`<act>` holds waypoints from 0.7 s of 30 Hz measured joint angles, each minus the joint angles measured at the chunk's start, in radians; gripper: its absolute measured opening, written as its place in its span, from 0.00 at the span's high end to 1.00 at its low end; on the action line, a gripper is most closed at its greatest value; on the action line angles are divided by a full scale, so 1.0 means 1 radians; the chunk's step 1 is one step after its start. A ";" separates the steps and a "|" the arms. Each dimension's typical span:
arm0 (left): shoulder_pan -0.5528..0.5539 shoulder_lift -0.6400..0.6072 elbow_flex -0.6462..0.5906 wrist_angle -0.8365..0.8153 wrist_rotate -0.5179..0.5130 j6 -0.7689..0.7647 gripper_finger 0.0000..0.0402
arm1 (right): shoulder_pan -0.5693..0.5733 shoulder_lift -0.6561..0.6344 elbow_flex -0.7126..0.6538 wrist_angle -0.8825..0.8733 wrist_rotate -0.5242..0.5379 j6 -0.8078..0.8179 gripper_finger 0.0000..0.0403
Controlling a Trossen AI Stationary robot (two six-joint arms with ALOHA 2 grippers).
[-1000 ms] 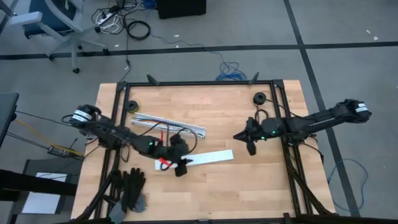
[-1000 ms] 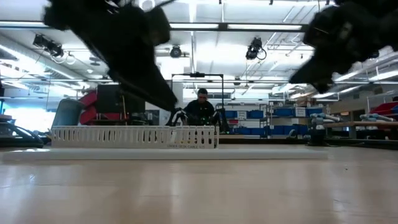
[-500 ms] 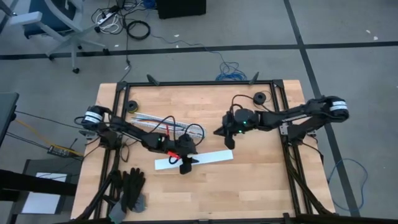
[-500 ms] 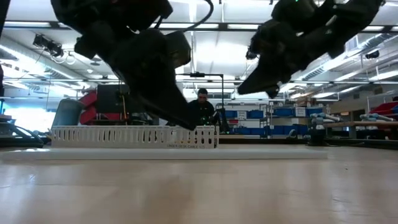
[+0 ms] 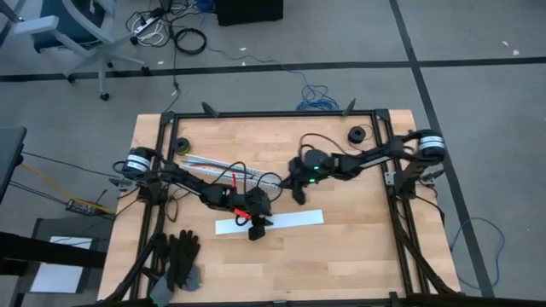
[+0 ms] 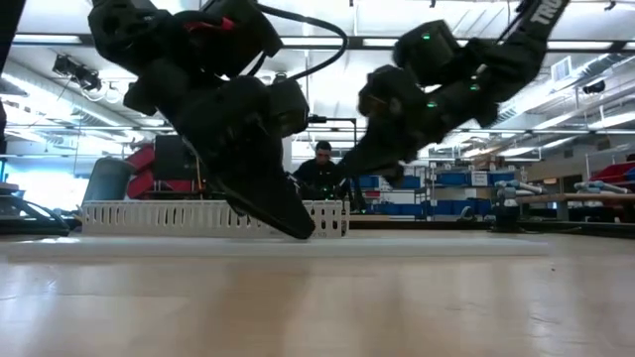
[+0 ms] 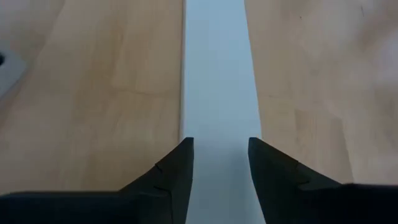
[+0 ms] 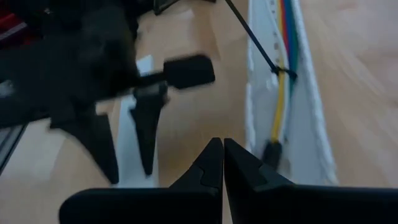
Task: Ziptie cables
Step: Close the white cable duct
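**Both grippers drawn in toward the tabletop's middle**

A pair of black gloves (image 5: 177, 258) lies at the tabletop's (image 5: 341, 256) near-left corner, well behind the left gripper (image 5: 256, 227). A second ago that gripper hung near the middle of the flat white strip (image 5: 294, 218); now it has shifted a little along the strip and points down over it. Its fingers (image 7: 177, 171) stand partly apart, one on each side of the strip's width, tips low over the white surface; nothing is clamped between them that can be made out.

Just beyond this gripper runs the long white slotted channel (image 8: 311, 134), and inside it lie the cables (image 8: 287, 31), yellow, red, green and blue, with a dark plug end (image 8: 268, 152) and a thin black tie (image 8: 283, 72) across them.

The right gripper (image 5: 299, 191) has swung far in from the right frame rail since then and now hangs beside the channel's near end, close to the left gripper. Its fingers are pressed together and hold nothing.

To the right of it, bare wood stretches to the rail.
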 joint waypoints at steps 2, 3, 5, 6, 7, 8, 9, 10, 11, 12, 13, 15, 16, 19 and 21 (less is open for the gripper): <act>-0.006 0.000 0.000 -0.006 0.000 0.017 0.69 | 0.005 0.035 0.043 0.002 0.000 0.000 1.00; -0.007 0.000 0.000 -0.010 0.000 0.020 0.70 | 0.005 0.050 0.061 0.001 0.000 -0.004 1.00; -0.008 0.001 -0.001 -0.024 0.001 0.026 0.73 | 0.005 0.080 0.101 -0.015 0.001 -0.004 1.00; -0.009 0.001 0.000 -0.036 0.001 0.037 0.74 | 0.002 0.095 0.120 -0.027 0.001 -0.001 1.00; -0.008 0.001 0.000 -0.055 0.003 0.040 0.76 | -0.002 0.105 0.132 -0.050 0.003 0.003 1.00; -0.009 -0.002 0.000 -0.082 0.002 0.041 0.77 | -0.008 0.114 0.141 -0.084 0.003 0.005 1.00; -0.009 -0.003 0.001 -0.100 0.001 0.042 0.79 | -0.012 0.127 0.153 -0.108 0.005 0.006 1.00; -0.009 -0.006 0.002 -0.113 0.000 0.043 0.81 | -0.016 0.136 0.159 -0.129 0.018 0.008 1.00; -0.009 -0.008 0.001 -0.128 0.000 0.047 0.83 | -0.019 0.138 0.158 -0.142 0.028 0.012 1.00; -0.009 -0.008 0.001 -0.135 -0.001 0.052 0.84 | -0.021 0.137 0.160 -0.151 0.040 0.013 1.00; -0.009 -0.009 0.001 -0.135 -0.001 0.068 0.86 | -0.023 0.140 0.160 -0.158 0.050 0.013 1.00; -0.009 -0.009 0.000 -0.136 -0.004 0.078 0.89 | -0.024 0.144 0.159 -0.176 0.053 0.014 1.00; -0.009 -0.009 0.000 -0.137 -0.004 0.086 0.91 | -0.024 0.144 0.160 -0.183 0.052 0.014 1.00; -0.009 -0.009 0.000 -0.157 -0.016 0.095 0.94 | -0.024 0.141 0.163 -0.221 0.048 0.014 1.00; -0.009 -0.011 0.000 -0.167 -0.019 0.095 0.95 | -0.024 0.139 0.162 -0.259 0.039 0.015 1.00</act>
